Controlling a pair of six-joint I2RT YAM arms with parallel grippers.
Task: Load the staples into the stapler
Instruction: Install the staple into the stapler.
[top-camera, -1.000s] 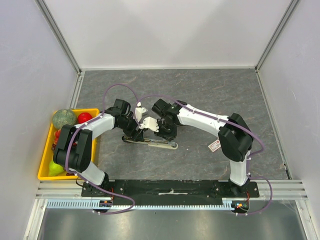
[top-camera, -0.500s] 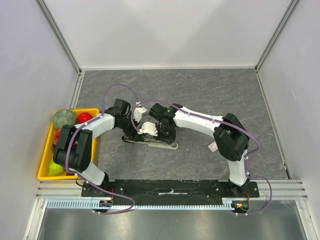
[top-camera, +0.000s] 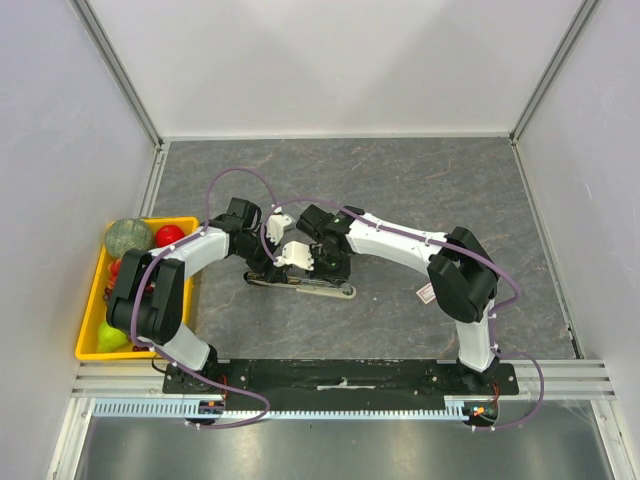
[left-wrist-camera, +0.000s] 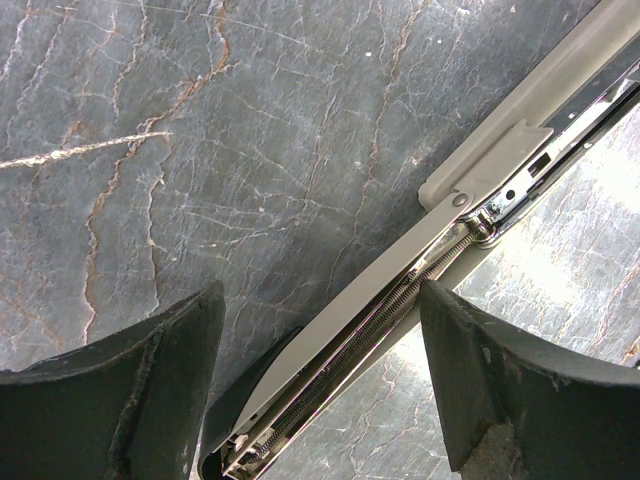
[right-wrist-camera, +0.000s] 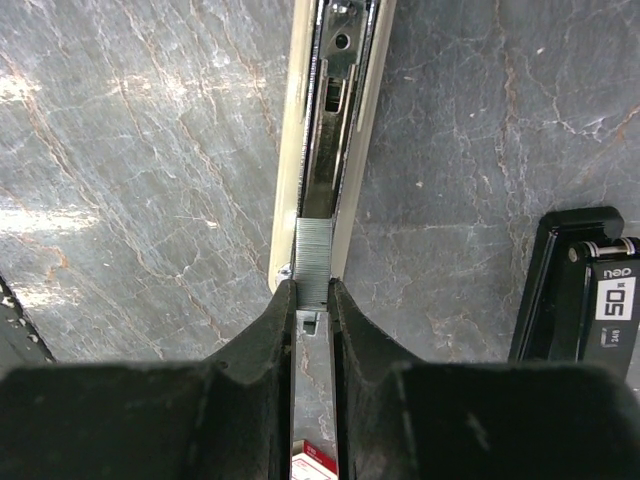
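Observation:
The stapler (top-camera: 310, 288) lies opened out flat on the grey table, its metal channel (right-wrist-camera: 335, 120) facing up. My right gripper (right-wrist-camera: 312, 290) is shut on a grey strip of staples (right-wrist-camera: 312, 262), held right over the channel's near end. My left gripper (left-wrist-camera: 320, 310) is open, its fingers (left-wrist-camera: 170, 350) on either side of the stapler's (left-wrist-camera: 400, 280) spring end without touching it. In the top view the left gripper (top-camera: 262, 266) and right gripper (top-camera: 322, 262) meet over the stapler. The white and red staples box (top-camera: 429, 291) lies by the right elbow; a corner of the box (right-wrist-camera: 318, 462) shows between the right fingers.
A yellow bin (top-camera: 95, 305) with fruit stands at the left wall. A black block with a white label (right-wrist-camera: 585, 290) sits to the right of the stapler in the right wrist view. Grey walls close in the table at the back and sides.
The right arm has shifted a little to the left, bringing the staple strip along the stapler. The left arm and the stapler have stayed put.

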